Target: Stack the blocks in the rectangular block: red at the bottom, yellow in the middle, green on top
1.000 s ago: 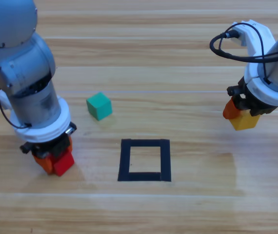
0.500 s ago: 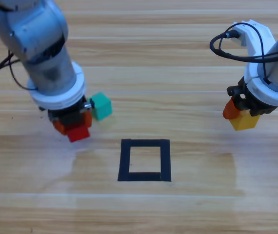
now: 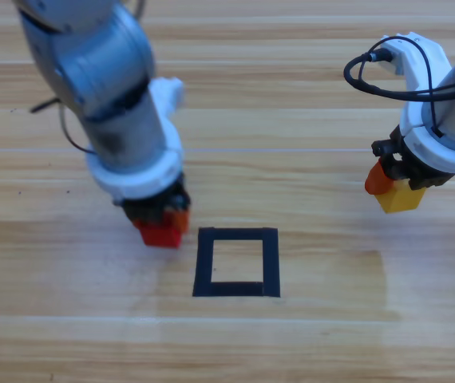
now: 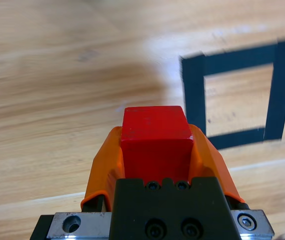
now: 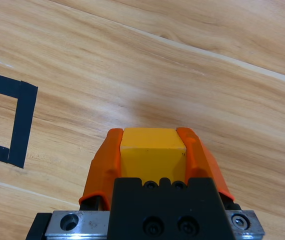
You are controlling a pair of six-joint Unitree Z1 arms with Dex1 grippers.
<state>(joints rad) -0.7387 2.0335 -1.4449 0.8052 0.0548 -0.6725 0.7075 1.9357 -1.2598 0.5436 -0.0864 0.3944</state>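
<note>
**Red cube in transit to the tape square**

Wooden table [image 3: 307,351], pale planks, carries the rectangular block [image 3: 236,262] of black tape near its middle; the opening is seen bare. The red cube [image 3: 160,233] is held just beside the outline's left edge, clamped between the jaws of the left gripper [image 3: 162,225]. The yellow cube [image 3: 403,197] is gripped by the right gripper [image 3: 397,190], parked well apart on the right. The green cube is not visible, presumably hidden behind the left arm.

Step in hand, as judged: placing red at the bottom. The next move calls for a short shift rightward over the opening, squared to the tape, then lowering and release.
</note>
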